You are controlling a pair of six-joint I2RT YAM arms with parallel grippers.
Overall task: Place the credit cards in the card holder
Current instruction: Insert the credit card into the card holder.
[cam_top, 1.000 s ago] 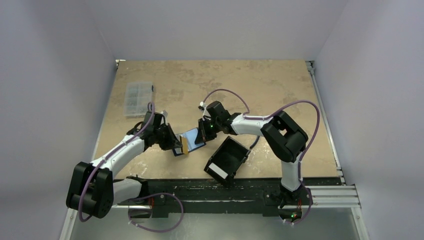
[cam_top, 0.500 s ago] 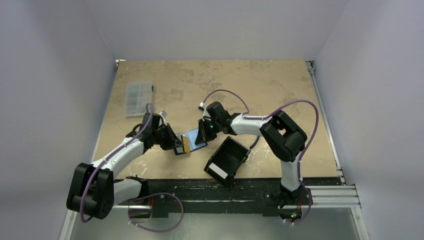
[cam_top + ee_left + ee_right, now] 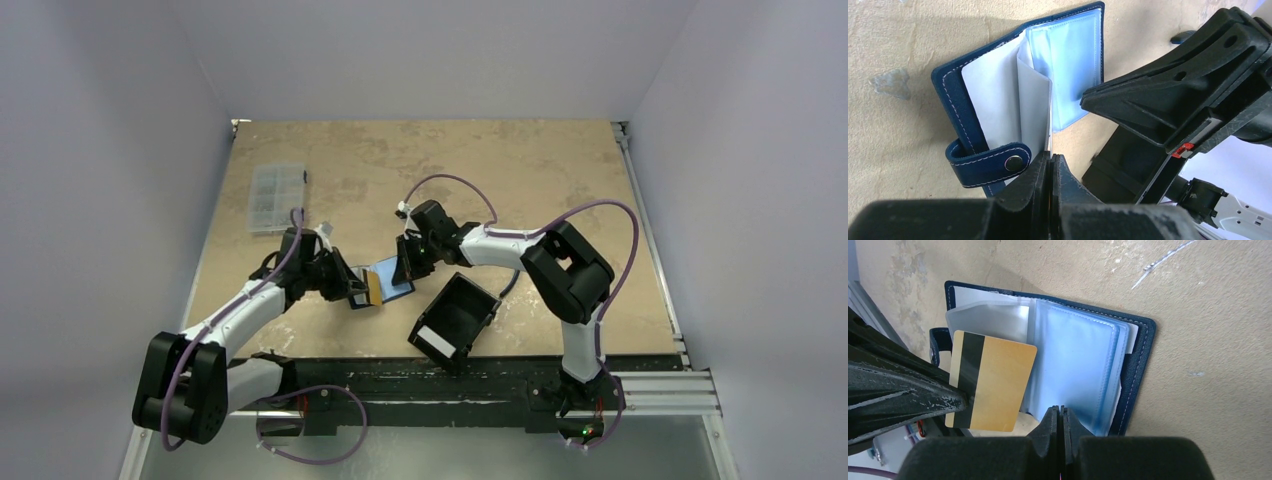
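Observation:
The navy card holder (image 3: 392,277) lies open on the table, with pale blue sleeves inside (image 3: 1078,370) and its snap strap (image 3: 990,167) at the left side. My left gripper (image 3: 356,291) is shut on a gold credit card with a black stripe (image 3: 993,385). The card stands edge-on in the left wrist view (image 3: 1050,142), and its far end overlaps the holder's clear left sleeve (image 3: 990,320). My right gripper (image 3: 1061,412) is shut, with its tips on the right-hand blue sleeves. It shows as large black fingers (image 3: 1168,85) in the left wrist view.
A black box-shaped tray with a white label (image 3: 452,320) lies just right of and nearer than the holder, under the right arm. A clear compartment box (image 3: 276,197) sits at the far left. The table's metal rail (image 3: 660,390) runs along the near edge.
My left gripper has shifted slightly with the gold card, which stays at the holder's left page. The holder's right page lies a little flatter. The right gripper has hardly moved.

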